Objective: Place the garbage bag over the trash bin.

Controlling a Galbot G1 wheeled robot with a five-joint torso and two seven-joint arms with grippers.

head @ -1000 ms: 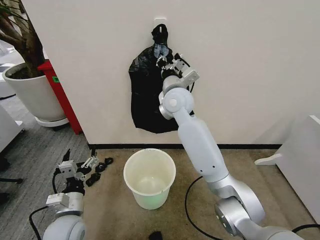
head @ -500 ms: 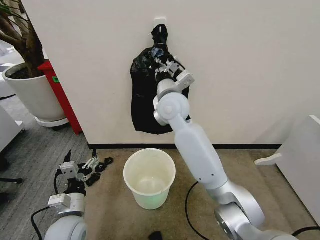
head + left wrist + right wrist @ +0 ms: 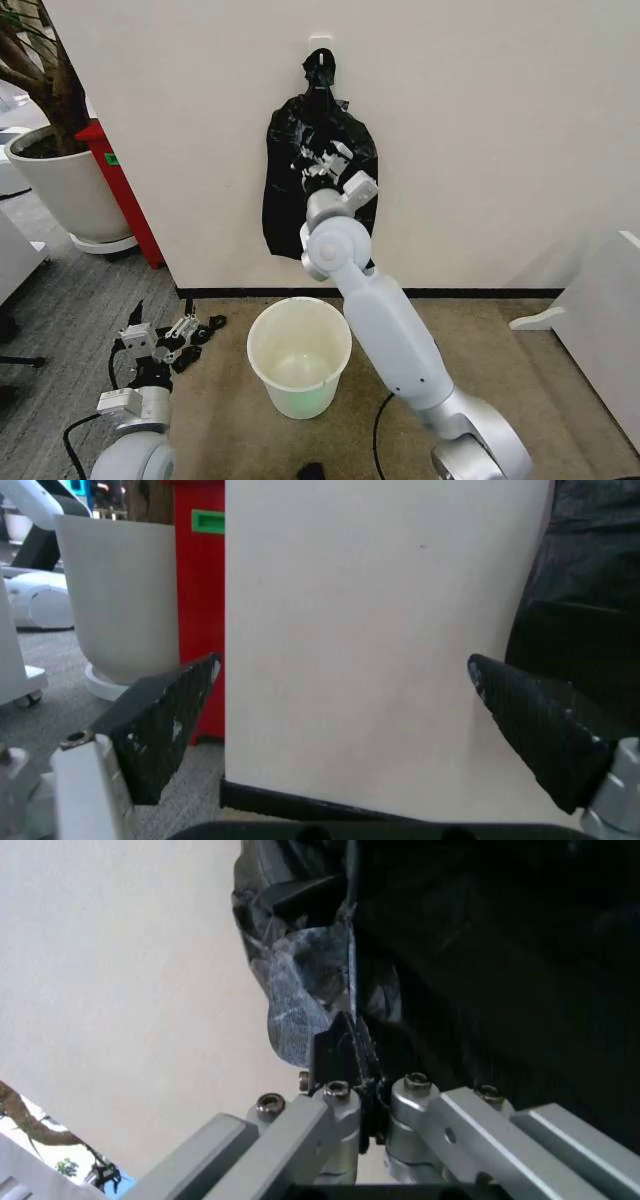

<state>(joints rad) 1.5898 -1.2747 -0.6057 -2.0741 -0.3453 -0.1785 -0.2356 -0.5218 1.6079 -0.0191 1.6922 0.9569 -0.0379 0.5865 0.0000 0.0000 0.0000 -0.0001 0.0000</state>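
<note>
Garbage bag hanging on wall; right pincer clamped on it, shifted left. Left pincer apart, parked low.

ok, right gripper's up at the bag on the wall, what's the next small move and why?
Probably pull the garbage bag down on the wall hook. The right gripper looks shut on a fold of the bag in the right wrist view, the bag hangs from the hook, and the trash bin stands unlined on the floor below. The left gripper waits low and open.
</note>
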